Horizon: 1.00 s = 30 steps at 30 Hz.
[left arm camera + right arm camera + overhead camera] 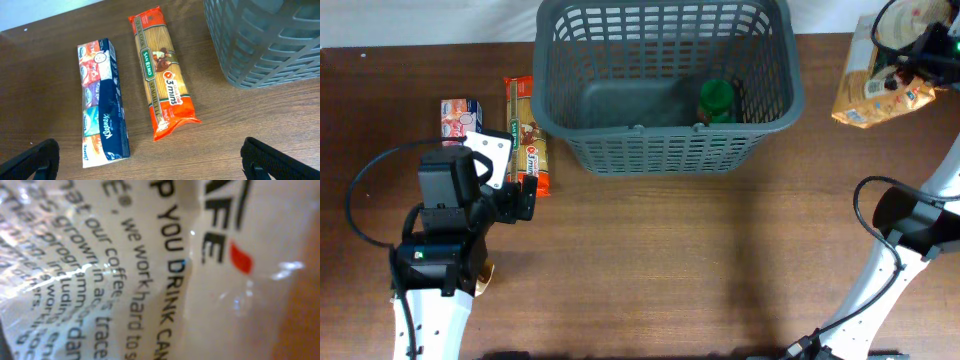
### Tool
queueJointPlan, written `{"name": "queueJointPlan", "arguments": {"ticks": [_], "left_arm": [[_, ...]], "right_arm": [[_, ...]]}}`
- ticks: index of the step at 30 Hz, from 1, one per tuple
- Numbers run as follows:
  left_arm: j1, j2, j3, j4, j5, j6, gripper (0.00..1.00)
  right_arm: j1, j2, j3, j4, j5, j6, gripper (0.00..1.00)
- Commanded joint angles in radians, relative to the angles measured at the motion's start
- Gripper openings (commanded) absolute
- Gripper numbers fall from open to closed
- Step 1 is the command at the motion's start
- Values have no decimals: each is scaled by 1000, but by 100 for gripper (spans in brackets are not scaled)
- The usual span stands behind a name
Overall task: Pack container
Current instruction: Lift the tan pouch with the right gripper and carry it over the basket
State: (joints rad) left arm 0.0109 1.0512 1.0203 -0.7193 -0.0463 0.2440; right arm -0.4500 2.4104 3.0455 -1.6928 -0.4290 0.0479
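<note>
The container (660, 150) sits at the top centre of the overhead view, and its corner fills the upper right of the left wrist view (270, 40). So far we see only a green-lidded jar (716, 100) in it, upright by the near wall. At the far upper right the right claw (912, 55) is at the top of a tan coffee bag (875, 90). That bag's printed film (160, 270) fills the whole right wrist view, hiding the fingers, so we cannot tell whether that claw is pinching the bag or only lying against it. If it does hold only a thin fold of that glossy film, we judge the bag could slide out on the way across, or its hanging bottom could catch the basket's rim. Released above the jar, it could knock the jar over. At the left of the overhead view the left claw (520, 198) hangs spread wide (152, 167) over bare tabletop (720, 260), just short of a spaghetti packet (162, 70) and a tissue pack (102, 105) lying side by side. The spaghetti lies near the basket's corner, so a finger coming down there might strike the wall. A crooked descent might also shove the tissue pack or snap the pasta.
</note>
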Motion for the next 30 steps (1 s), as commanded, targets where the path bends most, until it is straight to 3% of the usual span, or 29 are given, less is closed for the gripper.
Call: {"name": "queueJointPlan", "arguments": {"ticks": [1,7,13,23,30], "left_arm": [[5,1,12,-1,-11,12,99],[5,1,12,-1,-11,12,99],[5,1,12,-1,-11,12,99],[5,1,12,-1,-11,12,99],[5,1,12,-1,-11,12,99]], "right_arm": [[49,-197,55,-6,-60,13,4],[209,-387,55,30,28,9,4],[420,-458,55,95,138,-13,4],[746,-350,-5,267,379,-13,4],[782,-216,-78,336,467,23,4]]}}
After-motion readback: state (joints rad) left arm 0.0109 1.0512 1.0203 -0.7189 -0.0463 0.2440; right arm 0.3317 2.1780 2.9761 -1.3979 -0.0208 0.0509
